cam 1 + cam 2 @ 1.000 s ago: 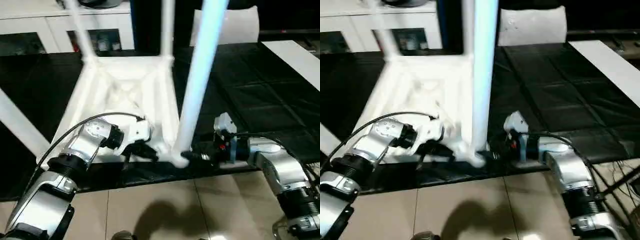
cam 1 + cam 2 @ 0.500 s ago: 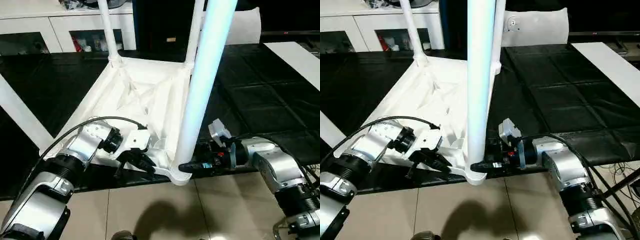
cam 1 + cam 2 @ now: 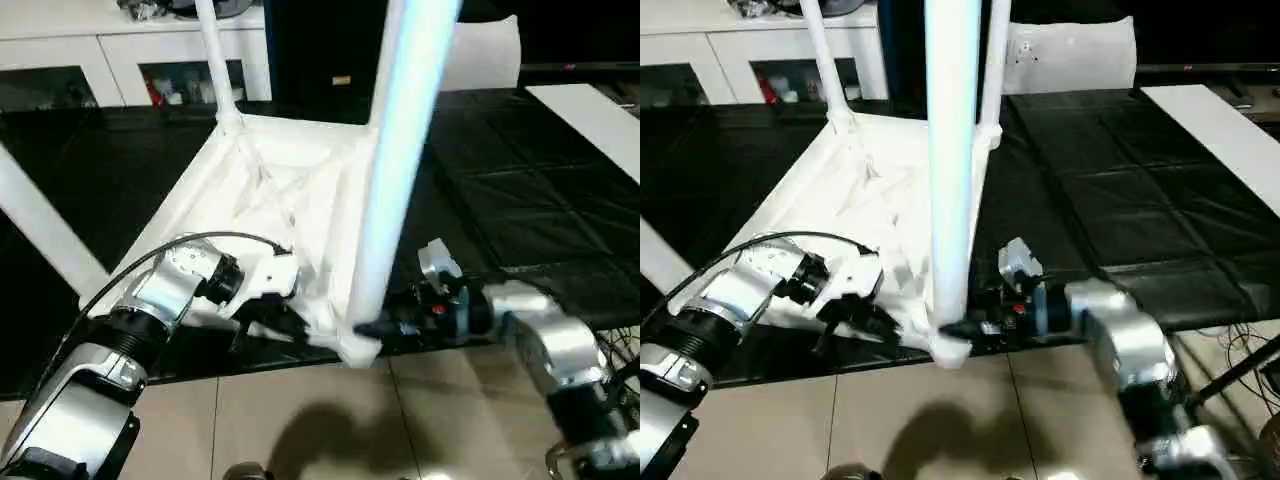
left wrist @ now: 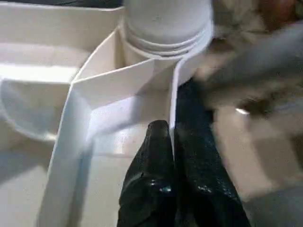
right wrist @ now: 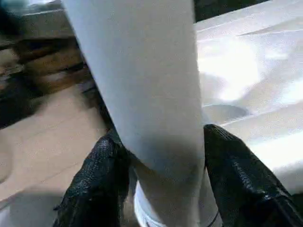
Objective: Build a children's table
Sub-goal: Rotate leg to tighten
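On the black mat (image 3: 1110,200) my left gripper (image 4: 173,142) pinches the tabletop (image 3: 270,190) rib shut while my right gripper (image 5: 158,156) clasps the near leg (image 3: 950,150), which next needs screwing fully into its corner socket (image 3: 948,348).

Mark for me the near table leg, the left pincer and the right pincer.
near table leg (image 3: 948,180), right eye view, middle of the upright tube.
left pincer (image 4: 171,156), left wrist view, between the two fingertips on a thin rib of the tabletop.
right pincer (image 5: 161,156), right wrist view, midway between the fingers, around the leg's base.

Stereo head views looking down, wrist views close, sharing leg (image 5: 142,94)
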Robot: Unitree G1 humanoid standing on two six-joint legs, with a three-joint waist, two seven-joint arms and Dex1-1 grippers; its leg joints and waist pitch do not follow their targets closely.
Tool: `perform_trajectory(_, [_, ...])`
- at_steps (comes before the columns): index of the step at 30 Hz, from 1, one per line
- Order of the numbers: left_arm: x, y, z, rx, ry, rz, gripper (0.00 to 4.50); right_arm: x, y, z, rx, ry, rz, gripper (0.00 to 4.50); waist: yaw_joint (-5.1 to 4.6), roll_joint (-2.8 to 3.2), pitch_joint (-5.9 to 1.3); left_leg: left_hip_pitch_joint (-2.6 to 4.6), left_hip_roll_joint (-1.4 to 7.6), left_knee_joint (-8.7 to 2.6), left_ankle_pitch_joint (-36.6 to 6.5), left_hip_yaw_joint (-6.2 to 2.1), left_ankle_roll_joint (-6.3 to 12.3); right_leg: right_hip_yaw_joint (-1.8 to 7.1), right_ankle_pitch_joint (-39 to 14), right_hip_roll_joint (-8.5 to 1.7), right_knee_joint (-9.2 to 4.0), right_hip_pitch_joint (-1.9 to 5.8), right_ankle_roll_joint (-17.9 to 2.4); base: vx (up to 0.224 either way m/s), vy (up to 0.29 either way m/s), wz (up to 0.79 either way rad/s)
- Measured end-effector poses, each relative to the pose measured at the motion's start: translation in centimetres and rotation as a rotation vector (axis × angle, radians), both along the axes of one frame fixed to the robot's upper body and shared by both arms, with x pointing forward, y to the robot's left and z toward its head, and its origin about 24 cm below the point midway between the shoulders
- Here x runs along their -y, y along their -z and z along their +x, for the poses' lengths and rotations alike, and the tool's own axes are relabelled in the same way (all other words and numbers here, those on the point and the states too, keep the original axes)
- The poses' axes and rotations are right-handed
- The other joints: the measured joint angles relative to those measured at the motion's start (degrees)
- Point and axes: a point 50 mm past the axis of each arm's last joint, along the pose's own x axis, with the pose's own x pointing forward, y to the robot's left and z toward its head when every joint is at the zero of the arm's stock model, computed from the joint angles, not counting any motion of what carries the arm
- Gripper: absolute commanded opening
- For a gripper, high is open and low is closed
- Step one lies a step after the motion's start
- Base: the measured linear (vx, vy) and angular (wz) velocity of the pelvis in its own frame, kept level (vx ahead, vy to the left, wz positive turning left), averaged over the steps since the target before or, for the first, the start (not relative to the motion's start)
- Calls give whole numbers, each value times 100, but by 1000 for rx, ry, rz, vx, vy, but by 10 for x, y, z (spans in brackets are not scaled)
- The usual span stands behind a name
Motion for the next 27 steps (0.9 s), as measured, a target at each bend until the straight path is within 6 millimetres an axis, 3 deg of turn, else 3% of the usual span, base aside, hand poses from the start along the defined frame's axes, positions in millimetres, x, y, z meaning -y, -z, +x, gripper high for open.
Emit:
perform_trajectory(6, [26, 6, 13, 33, -283, -68, 0, -8, 3, 25, 21, 412, -19, 200, -313, -5, 2, 13, -40, -13, 2, -5, -3, 17, -2, 2, -14, 3, 12, 0, 0, 0])
perform_trajectory(10, [43, 7, 19, 62, -424, -106, 0, -17, 0, 40, 30, 616, -38, 199, -409, -5, 2, 10, -40, -30, 2, -8, -4, 15, 2, 7, -16, -8, 10, 0, 0, 0])
perform_trajectory(16, [63, 5, 25, 135, -579, -126, 0, -36, -6, 58, 50, 877, -64, 198, -405, -3, 1, -19, -43, -76, -2, -6, -3, 8, 10, 8, -35, -34, -8, 0, 0, 0])
perform_trajectory(17, [63, 4, 25, 139, -585, -129, 0, -36, -6, 59, 58, 889, -59, 233, -394, -2, 0, -32, -43, -77, -4, -6, 2, 7, 7, 8, -36, -43, -8, 0, 0, 0])
perform_trajectory(19, [63, 4, 26, 144, -583, -131, 0, -37, -6, 58, 62, 897, -32, 268, -385, -1, 0, -37, -44, -75, -6, -5, 11, 7, 4, 8, -38, -50, -9, 0, 0, 0])
perform_trajectory(22, [60, 2, 26, 156, -562, -135, 0, -36, -4, 54, 65, 880, 26, 277, -396, 6, 2, -43, -45, -70, 1, -5, 23, 8, 8, 7, -36, -82, -13, 0, 0, 0])
perform_trajectory(23, [57, 2, 26, 155, -548, -134, 0, -34, -4, 52, 71, 856, 32, 306, -397, 6, 2, -47, -44, -66, 1, -5, 23, 7, 9, 7, -33, -88, -14, 0, 0, 0])
perform_trajectory(27, [48, 2, 24, 147, -474, -132, 0, -22, 2, 42, 85, 740, 37, 339, -368, 6, 4, -48, -42, -67, 1, -5, 23, 5, 8, 8, -31, -88, -14, 0, 0, 0])
